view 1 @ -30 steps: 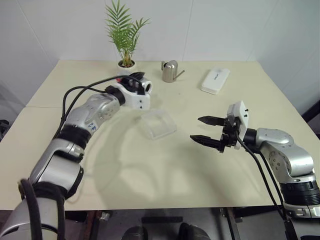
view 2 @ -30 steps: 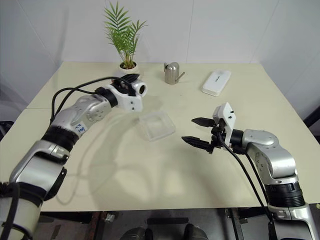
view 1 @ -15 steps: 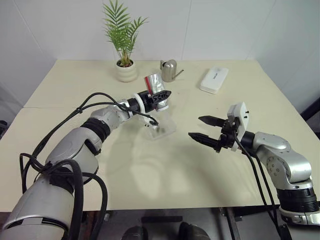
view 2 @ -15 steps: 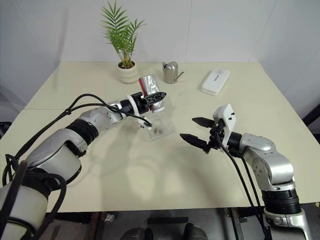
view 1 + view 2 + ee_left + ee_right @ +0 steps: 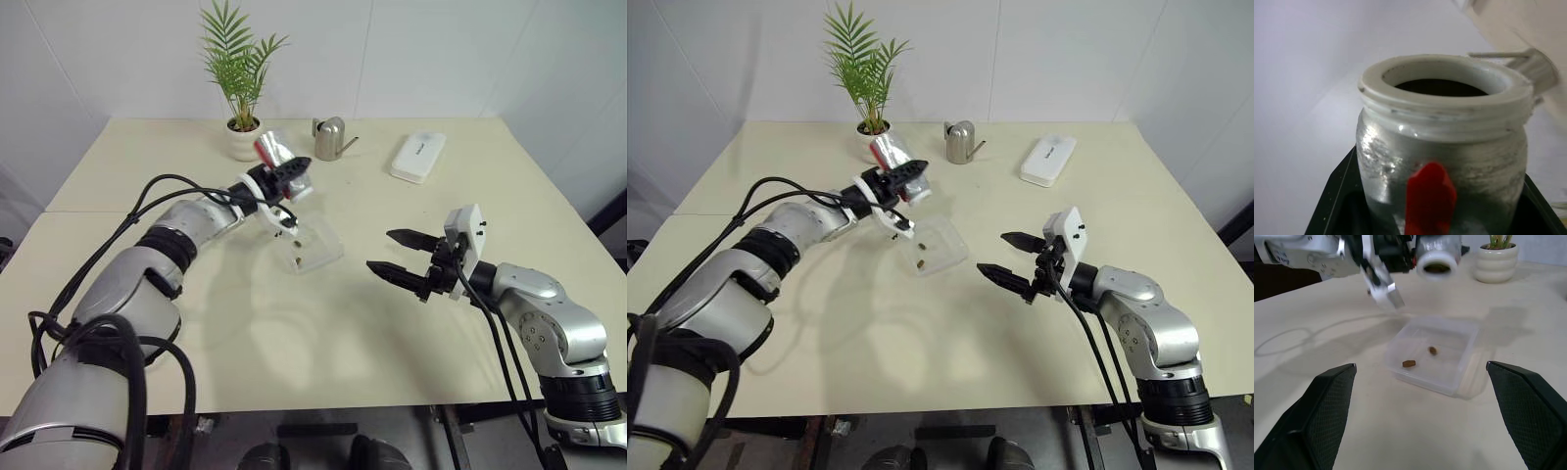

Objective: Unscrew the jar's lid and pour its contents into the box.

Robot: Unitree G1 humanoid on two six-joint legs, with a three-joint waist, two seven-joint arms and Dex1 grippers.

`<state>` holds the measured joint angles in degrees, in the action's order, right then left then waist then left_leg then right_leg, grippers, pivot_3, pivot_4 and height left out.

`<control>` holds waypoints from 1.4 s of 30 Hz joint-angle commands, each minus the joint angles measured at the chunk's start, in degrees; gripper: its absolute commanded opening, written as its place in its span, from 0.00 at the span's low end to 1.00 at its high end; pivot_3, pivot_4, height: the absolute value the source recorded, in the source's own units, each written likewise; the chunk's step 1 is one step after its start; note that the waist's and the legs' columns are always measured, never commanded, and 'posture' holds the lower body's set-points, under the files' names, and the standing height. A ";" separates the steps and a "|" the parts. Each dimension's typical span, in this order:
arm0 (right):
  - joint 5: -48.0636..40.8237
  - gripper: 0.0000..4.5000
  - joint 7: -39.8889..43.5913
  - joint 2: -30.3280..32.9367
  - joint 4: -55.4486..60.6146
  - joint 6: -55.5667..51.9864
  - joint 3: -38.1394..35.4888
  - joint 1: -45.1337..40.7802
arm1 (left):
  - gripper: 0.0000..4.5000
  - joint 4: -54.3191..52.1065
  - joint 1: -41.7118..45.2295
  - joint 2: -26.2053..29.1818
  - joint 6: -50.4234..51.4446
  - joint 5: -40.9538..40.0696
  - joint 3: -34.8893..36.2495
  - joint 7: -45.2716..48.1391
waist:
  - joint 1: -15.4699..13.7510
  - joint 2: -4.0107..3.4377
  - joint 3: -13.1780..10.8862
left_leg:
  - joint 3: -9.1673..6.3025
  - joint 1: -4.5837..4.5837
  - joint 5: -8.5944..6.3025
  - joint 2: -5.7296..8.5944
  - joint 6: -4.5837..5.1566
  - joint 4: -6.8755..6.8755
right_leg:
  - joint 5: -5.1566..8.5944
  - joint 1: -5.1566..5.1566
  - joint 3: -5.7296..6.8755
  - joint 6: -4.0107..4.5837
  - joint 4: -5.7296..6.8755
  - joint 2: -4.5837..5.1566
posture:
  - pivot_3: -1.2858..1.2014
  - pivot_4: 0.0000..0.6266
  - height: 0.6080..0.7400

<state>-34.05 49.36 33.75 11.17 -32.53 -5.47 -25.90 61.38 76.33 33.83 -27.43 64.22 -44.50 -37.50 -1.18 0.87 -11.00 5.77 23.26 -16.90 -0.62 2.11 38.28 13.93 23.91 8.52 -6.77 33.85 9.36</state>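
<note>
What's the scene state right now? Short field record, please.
jar: lid off, tilted, held above the table beside the box
left gripper: shut on jar
right gripper: open, empty, apart from the box
box: on table, holds two brown bits
background: plant, watering can, white case at the table's far side

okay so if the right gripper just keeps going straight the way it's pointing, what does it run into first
Probably the left arm: the right gripper, jaws open, points across the table at it, high enough to clear the box. The jar in the left gripper hangs above the box's far side, likely higher than that line, though depth is unclear.
</note>
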 commanded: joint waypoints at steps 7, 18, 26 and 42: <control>1.46 0.99 3.94 2.93 -0.04 3.32 -0.40 -0.74 | 0.47 -16.81 -18.22 0.51 12.89 -63.27 40.32 54.90 | 1.04 -0.01 0.00 | -0.02 0.05 -0.03 -0.02 0.00 0.59 | -0.01 -0.12 0.10 -0.01 0.24 0.02 | 0.52 0.24 1.00; 3.15 0.99 7.22 3.02 -1.91 5.38 1.01 -2.42 | 0.47 -24.23 -31.87 2.63 37.34 -80.19 63.74 54.19 | 1.41 0.07 0.05 | -0.19 -0.13 -0.10 0.01 0.08 0.72 | -0.10 -0.33 -0.05 -0.11 0.30 -0.02 | 0.52 0.24 1.00; 2.75 0.99 6.65 2.44 -1.93 5.38 0.40 -2.50 | 0.47 -31.16 -43.78 1.25 26.35 -79.31 64.80 58.32 | 1.10 0.19 0.12 | -0.23 -0.09 -0.16 0.02 0.05 0.73 | -0.10 -0.34 -0.03 -0.11 0.24 0.00 | 0.52 0.24 1.00; 1.16 1.00 7.85 1.90 -0.56 4.24 1.44 -3.21 | 1.00 -35.52 -50.25 0.45 29.18 -80.35 67.90 55.81 | 1.30 0.21 0.14 | -0.15 -0.13 -0.23 -0.03 0.06 0.71 | -0.11 -0.31 -0.05 -0.09 0.24 0.00 | 0.52 0.24 1.00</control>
<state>-31.70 56.70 35.45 8.67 -28.64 -3.41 -28.34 28.55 26.60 33.05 1.99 -16.37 22.39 18.74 0.13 1.08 -10.86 5.62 23.14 -17.13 -0.65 2.17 38.99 13.82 23.60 8.46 -6.86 34.08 9.36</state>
